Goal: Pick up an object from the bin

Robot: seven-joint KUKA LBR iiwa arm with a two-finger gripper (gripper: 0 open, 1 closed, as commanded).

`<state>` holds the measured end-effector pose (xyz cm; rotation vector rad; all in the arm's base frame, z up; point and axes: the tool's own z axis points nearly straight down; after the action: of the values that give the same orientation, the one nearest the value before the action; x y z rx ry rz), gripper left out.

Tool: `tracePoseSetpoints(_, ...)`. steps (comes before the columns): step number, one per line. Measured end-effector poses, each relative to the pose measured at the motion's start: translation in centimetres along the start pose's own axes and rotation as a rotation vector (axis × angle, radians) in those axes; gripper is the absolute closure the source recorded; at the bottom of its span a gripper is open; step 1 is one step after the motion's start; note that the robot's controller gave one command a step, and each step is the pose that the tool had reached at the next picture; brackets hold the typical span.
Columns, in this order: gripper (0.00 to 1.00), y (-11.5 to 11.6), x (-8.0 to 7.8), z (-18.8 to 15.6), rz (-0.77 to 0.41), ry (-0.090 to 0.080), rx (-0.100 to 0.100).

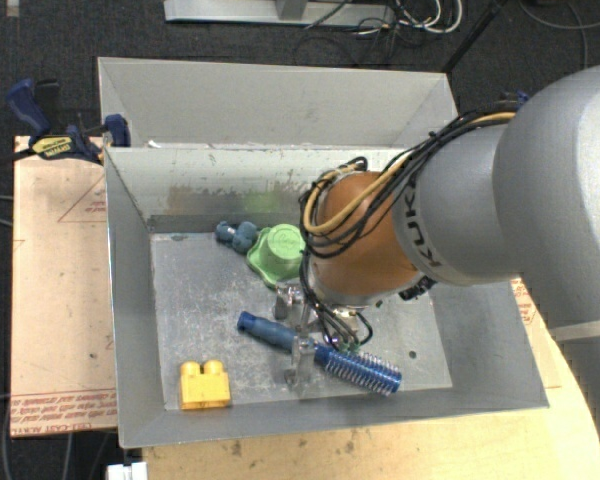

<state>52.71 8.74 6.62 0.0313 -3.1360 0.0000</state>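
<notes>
My gripper (pixel 300 342) is down on the bin floor near the front middle, under the arm's orange cover. It stands open, with one metal finger (pixel 298 306) behind a blue hairbrush (pixel 352 367) and the other in front of it, so the fingers straddle the brush where its handle meets the bristle head. The brush lies flat, its handle pointing left and its bristle head pointing right. A green cup (pixel 276 252) lies on its side just behind the gripper, partly under the orange cover.
A small blue knobbed piece (pixel 236 234) lies by the back wall, left of the green cup. A yellow toy brick (pixel 204 384) sits at the front left corner. The arm covers the back part of the bin's right half.
</notes>
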Motion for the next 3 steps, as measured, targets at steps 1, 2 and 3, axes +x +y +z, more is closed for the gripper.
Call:
tracePoseSetpoints(1, 0.00, 0.4, -2.6, -0.4, -0.303, -0.009, -0.001)
tracePoseSetpoints(2, 1.00, 0.4, -2.6, -0.4, -0.302, -0.008, -0.001)
tracePoseSetpoints(3, 1.00, 2.0, -0.8, -11.8, -0.300, -0.014, -0.001)
